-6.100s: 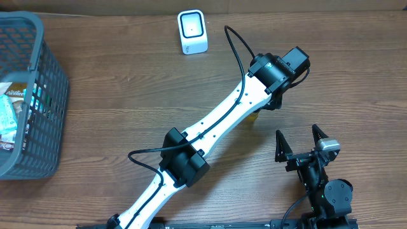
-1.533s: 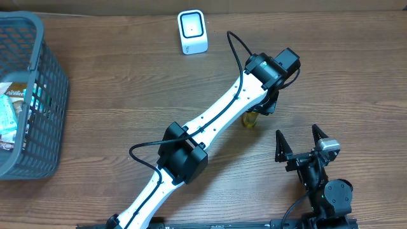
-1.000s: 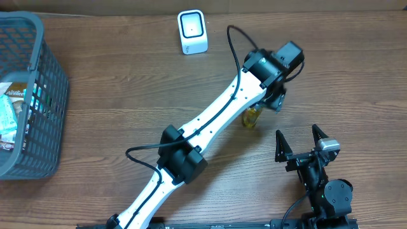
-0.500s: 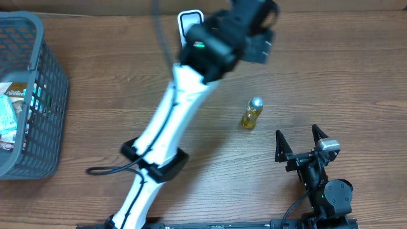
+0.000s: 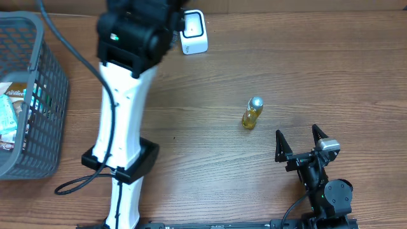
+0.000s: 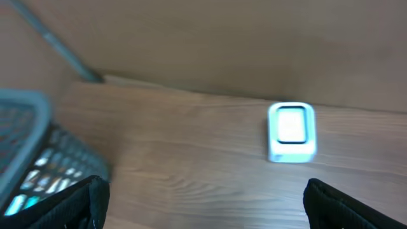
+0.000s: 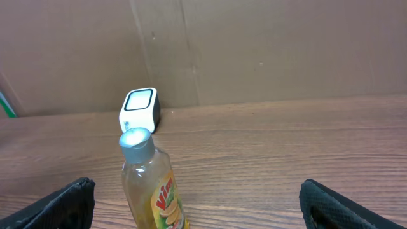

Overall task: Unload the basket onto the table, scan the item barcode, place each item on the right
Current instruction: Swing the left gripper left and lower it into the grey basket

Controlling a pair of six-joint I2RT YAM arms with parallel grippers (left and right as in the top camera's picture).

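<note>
I am looking at one bottle [image 5: 252, 112], one scanner [image 5: 193, 32] and one basket [image 5: 44, 89] on the tabletop [image 5: 331, 70]. The bottle is standing upright on bare wood, right of the middle, well apart from the scanner and near my right fingers [image 5: 280, 145]. It is wearing one silver cap and one yellow label, and the liquid inside is showing yellow.

My two right fingers are standing wide apart at the near edge, pointing toward the bottle and gripping nothing. In the right wrist view the bottle is rising left of centre between the two tips, with the single white scanner behind it, close to the brown wall.

My left arm [image 5: 124, 127] is stretching up the left half of the tabletop, and its wrist end is hanging over the far edge, just beside the scanner. My two left fingers [image 6: 76, 203] are spread wide, one in each lower corner of the left wrist view, with nothing between them but wood. That view is blurred; it is showing the scanner right of centre, its one dark-framed window facing me, and a corner of the basket at the lower left.

The grey mesh basket is sitting at the left edge, well apart from the bottle. It is holding several packets [image 5: 9, 114], but I cannot count them.
</note>
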